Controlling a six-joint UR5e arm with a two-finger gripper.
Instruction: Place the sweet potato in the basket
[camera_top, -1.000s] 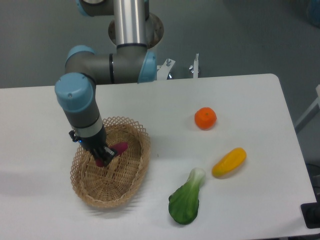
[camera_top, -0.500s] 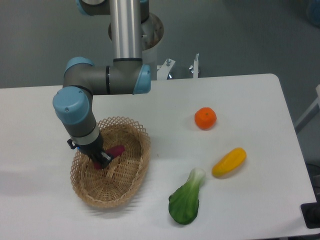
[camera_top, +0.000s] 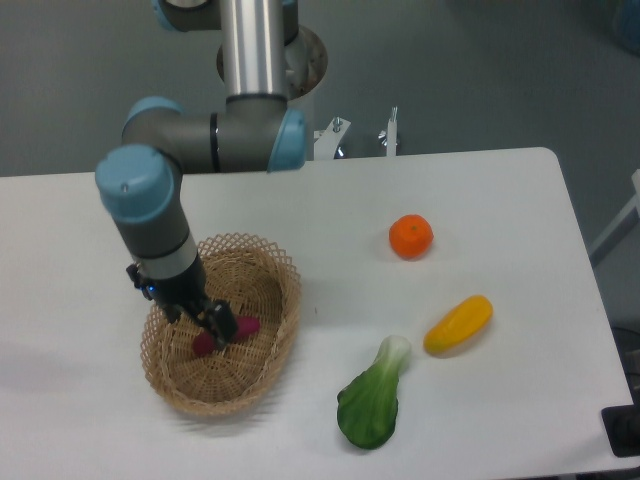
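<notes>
The magenta-purple sweet potato (camera_top: 240, 327) lies inside the oval tan wicker basket (camera_top: 270, 268) at the front left of the table. My gripper (camera_top: 212, 320) points down into the basket, right over the sweet potato's middle, and hides part of it. The dark fingers look spread, with the tuber's ends showing on either side of them. The sweet potato appears to rest on the basket floor.
A round orange fruit (camera_top: 411, 237) sits right of centre. A yellow-orange oblong vegetable (camera_top: 458, 324) and a green bok choy (camera_top: 373, 398) lie at the front right. The arm's base column (camera_top: 255, 50) stands at the back edge.
The gripper moved a little toward the front of the basket with the sweet potato, the arm's elbow rose, and the fingers seem to have spread, leaving the tuber lying in the basket.
</notes>
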